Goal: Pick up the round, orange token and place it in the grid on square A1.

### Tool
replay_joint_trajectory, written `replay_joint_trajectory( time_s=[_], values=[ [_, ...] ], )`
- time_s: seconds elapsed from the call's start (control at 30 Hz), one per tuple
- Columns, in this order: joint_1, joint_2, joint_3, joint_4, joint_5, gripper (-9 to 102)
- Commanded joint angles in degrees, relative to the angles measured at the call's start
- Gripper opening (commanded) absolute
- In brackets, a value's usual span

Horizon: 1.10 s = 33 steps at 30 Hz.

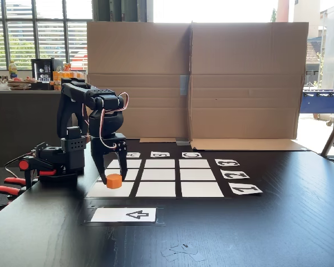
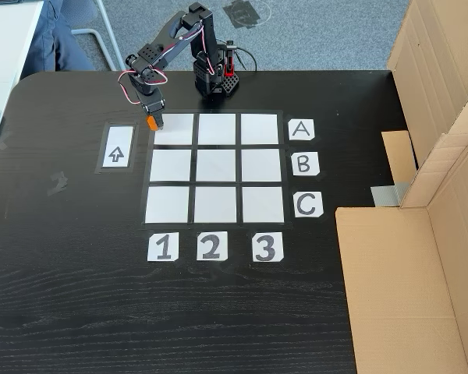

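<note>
Right now the round, orange token (image 1: 114, 180) sits low between the fingers (image 1: 122, 162) of the gripper (image 1: 109, 174), at the outer edge of square A1 (image 2: 175, 129), the corner cell of the grid (image 2: 217, 203) nearest the arm's base (image 2: 214, 78). The fingers stand partly apart, flanking the token; whether they press it I cannot tell. Beside that corner lies the arrow card (image 2: 117, 148). Letter cards (image 2: 301, 129) and number cards (image 2: 162, 247) edge the grid on the black bench (image 2: 78, 296), with cardboard walls (image 1: 192, 78) along the bench's far edge.
</note>
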Motion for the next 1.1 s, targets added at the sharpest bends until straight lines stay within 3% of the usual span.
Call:
replay_joint_trajectory(
  time_s=[0.0,0.37,0.83,1.07],
  values=[
    [-2.9,9.2,7.4,-2.3,0.8,4],
    [-5.9,14.0,24.6,-13.9,1.7,4],
    [-4.0,9.3,25.6,-19.9,1.7,5],
    [-2.7,9.1,25.6,-20.3,1.7,19]
  ],
)
